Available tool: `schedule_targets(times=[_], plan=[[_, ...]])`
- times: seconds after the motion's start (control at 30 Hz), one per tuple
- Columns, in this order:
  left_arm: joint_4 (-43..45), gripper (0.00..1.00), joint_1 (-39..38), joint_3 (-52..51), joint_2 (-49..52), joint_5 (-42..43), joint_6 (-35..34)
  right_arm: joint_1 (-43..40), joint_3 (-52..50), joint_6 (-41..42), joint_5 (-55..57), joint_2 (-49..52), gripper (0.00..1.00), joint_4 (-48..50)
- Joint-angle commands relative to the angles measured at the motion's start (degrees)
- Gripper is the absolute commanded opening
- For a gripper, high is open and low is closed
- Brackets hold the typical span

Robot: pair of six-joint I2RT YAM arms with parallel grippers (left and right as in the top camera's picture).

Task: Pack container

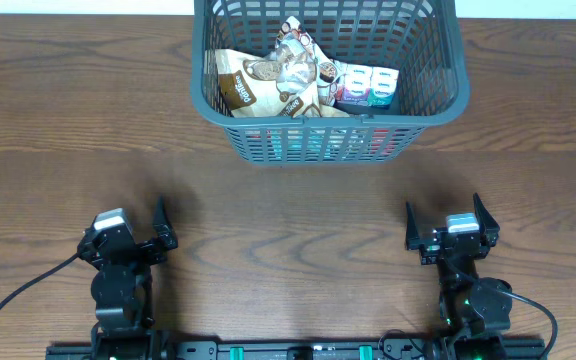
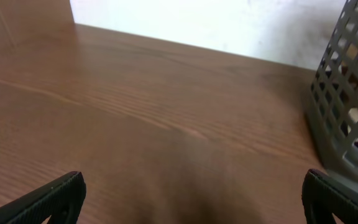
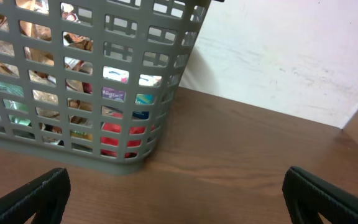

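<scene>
Spread wide, gripping nothing: left fingers (image 2: pixel 55 196) and right fingers (image 3: pixel 36 193), low over the brown wood-grain counter (image 1: pixel 288 230). Well ahead, toward the far side, the dark grey lattice-walled rectangular plastic basket (image 1: pixel 308 145), holding brown-and-white packets (image 1: pixel 268 80). Likely hazard: reaching in low, clipping its near wall, shoving it away.

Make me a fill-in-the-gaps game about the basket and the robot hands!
The packets lie ____ the container. The container's mesh walls are coloured ____. The left gripper and the right gripper both have jaws that are ____. Each gripper holds ____.
Missing words: inside; grey; open; nothing.
</scene>
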Motion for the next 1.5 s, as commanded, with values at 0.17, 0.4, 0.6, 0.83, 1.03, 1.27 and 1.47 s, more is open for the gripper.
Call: schedule_targets(times=[0.17, 0.4, 0.6, 0.83, 1.03, 1.27, 1.47], plan=[[-0.94, 0.99, -0.22, -1.79, 2.69, -0.09, -0.68, -0.68, -0.17, 0.92, 0.35, -0.35, 0.99, -0.22], [-0.94, 0.99, -0.22, -1.79, 3.04, -0.07, -0.68, -0.68, -0.17, 0.9, 0.35, -0.35, 0.99, -0.22], [-0.94, 0.99, -0.22, -1.79, 3.04, -0.09, -0.68, -0.68, -0.17, 0.92, 0.35, -0.35, 0.99, -0.22], [-0.94, 0.99, -0.22, -1.79, 3.04, -0.09, -0.68, -0.68, -0.17, 0.9, 0.35, -0.35, 0.99, -0.22], [-0.94, 0.99, -0.22, -1.79, 3.04, -0.09, -0.68, -0.68, -0.17, 0.9, 0.35, -0.35, 0.99, -0.22], [-0.94, 0.99, -0.22, -1.79, 3.04, -0.09, -0.68, -0.68, -0.17, 0.92, 0.35, -0.35, 0.99, -0.22], [-0.94, 0.99, -0.22, -1.79, 3.04, -0.09, -0.68, -0.68, -0.17, 0.92, 0.35, -0.35, 0.99, -0.22]])
